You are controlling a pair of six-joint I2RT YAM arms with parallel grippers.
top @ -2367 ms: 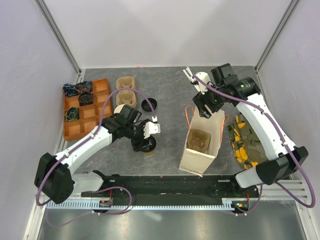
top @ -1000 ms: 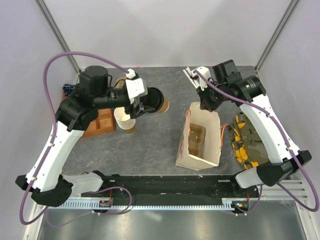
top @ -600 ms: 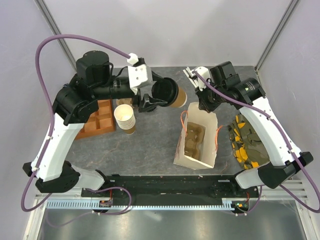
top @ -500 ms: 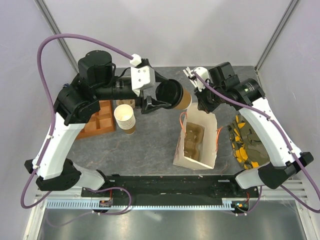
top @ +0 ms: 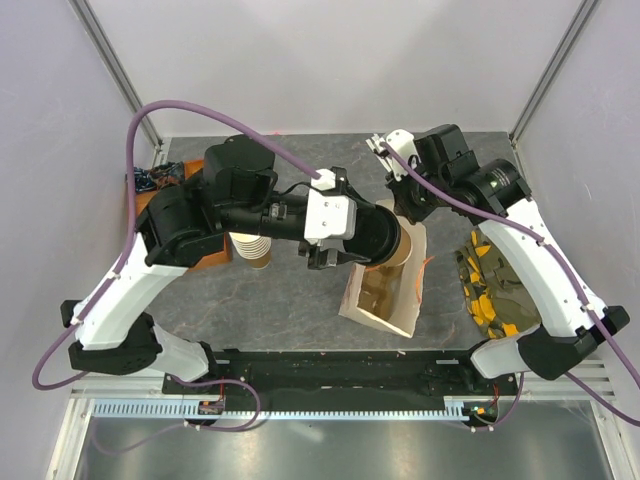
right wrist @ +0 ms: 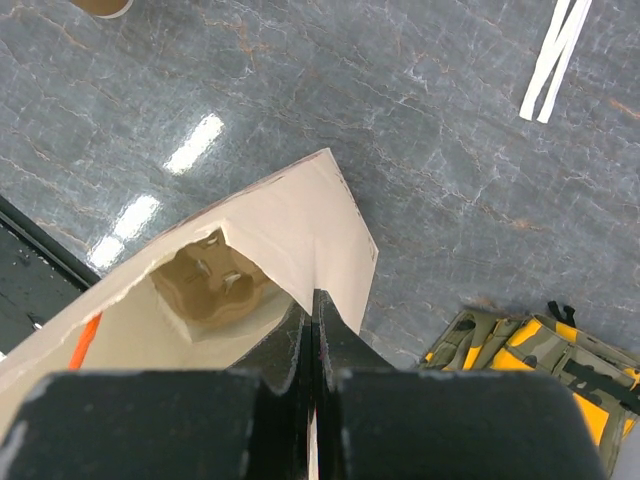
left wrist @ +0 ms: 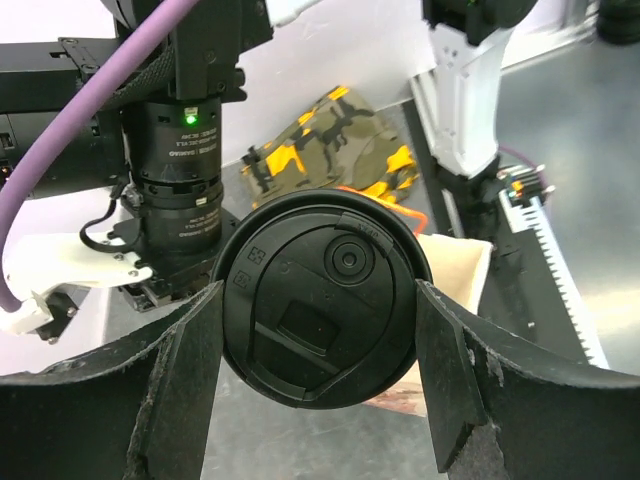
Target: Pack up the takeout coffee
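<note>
Black plastic fills the middle of the left wrist view: it is the round lid of the one takeout coffee [left wrist: 320,290], turned toward that camera. The left claw [left wrist: 318,300] is clamped on this cup, one finger pressed to each side of it, the two set wide apart by its girth. From above, the takeout coffee [top: 388,240] hangs clear of the desk [top: 290,300], tipped on its side, right at the open mouth of the single paper bag [top: 385,305]. The left claw [top: 350,240] reaches it from the left.

The right claw [right wrist: 312,320] has its two fingers pressed together on the bag's rim, pinching a fold of the cream paper bag [right wrist: 290,230] at its far edge. In the overhead view the right claw [top: 405,205] sits just behind the cup. The bag leans. Inside it lies one moulded pulp cup carrier [right wrist: 210,285], low down on the bottom.

One stack of lidless paper cups [top: 258,250] stands on the desk beside the left arm; how many cups it holds I cannot tell. One orange compartment tray [top: 211,259] shows only in part behind that arm. One camouflage pouch [top: 490,290], green and yellow, lies to the right of the bag. Two thin white strips [right wrist: 555,50] rest side by side on the grey desk [right wrist: 450,150], well apart from the bag.
</note>
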